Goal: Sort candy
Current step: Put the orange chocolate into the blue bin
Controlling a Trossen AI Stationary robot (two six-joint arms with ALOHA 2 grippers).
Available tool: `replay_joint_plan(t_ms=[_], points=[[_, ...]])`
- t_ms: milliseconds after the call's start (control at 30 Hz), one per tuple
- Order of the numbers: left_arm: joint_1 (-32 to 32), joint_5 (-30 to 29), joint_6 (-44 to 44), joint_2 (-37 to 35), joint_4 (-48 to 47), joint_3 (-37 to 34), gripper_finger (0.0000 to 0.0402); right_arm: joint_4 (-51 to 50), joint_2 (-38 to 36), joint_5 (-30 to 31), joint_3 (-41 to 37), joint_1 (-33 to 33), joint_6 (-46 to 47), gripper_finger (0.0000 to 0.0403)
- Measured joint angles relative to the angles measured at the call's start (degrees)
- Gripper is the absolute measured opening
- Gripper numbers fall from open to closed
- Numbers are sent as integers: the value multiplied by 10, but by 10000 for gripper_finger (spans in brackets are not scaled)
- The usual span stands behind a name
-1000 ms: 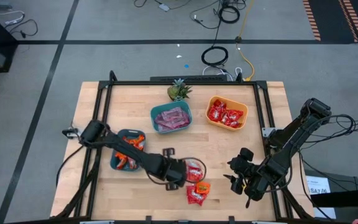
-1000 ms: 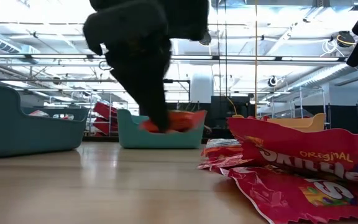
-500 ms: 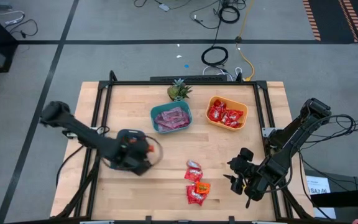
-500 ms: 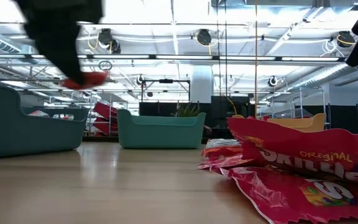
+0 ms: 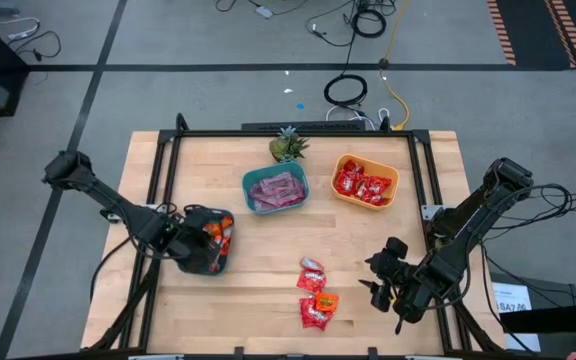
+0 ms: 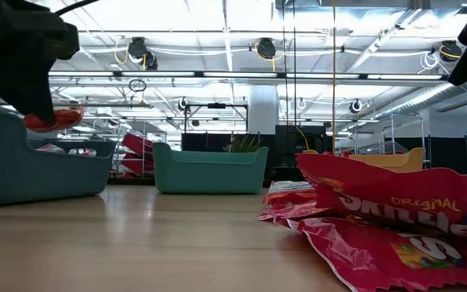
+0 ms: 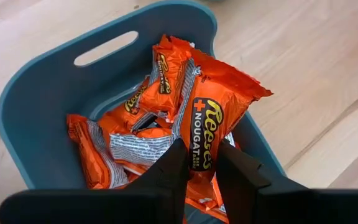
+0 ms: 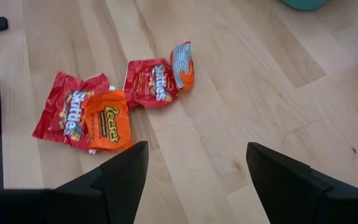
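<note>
Hovering over the dark teal bin [image 5: 208, 243] at the left side of the bench [image 5: 368, 260], the left gripper [image 7: 199, 163] has its fingers [image 7: 173, 167] clamped on an orange Reese's packet [image 7: 213, 121], held just above the heap of orange packets [image 7: 135, 134] lying in that bin. In the low view the same packet shows as an orange-red sliver under the dark gripper, above the bin's rim. The bench is pale wood planking with a black frame along its edges. Near its front middle lies a small loose cluster of candy [image 5: 316, 296]: two red Skittles packets [image 8: 67, 115], an orange Reese's packet [image 8: 107, 124] overlapping one of them, and a further part-orange packet [image 8: 182, 62] touching the other. The right gripper [image 8: 194, 168] waits at the near right of the bench, close to that cluster, its fingers spread wide with nothing between them. Toward the far side stand a light teal bin [image 5: 276, 190] holding pink-purple packets and, to its right, an orange bin [image 5: 365, 181] holding red ones; a small green pineapple-like plant [image 5: 286, 146] stands just behind the teal bin. Around the bench the floor is grey with dark tape lines, and coiled cables [image 5: 346, 90] lie beyond the far edge. The low view looks into a large hall with bright ceiling lights [image 6: 242, 16] and metal racking.
</note>
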Motion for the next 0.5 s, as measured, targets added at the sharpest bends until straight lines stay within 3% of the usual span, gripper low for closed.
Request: replay_joint_plan(t_ms=[300, 500], points=[[12, 10, -19, 0, 0, 0, 90, 1, 0, 3, 0, 0, -1, 263], [20, 29, -20, 0, 0, 0, 158, 1, 0, 3, 0, 0, -1, 263]])
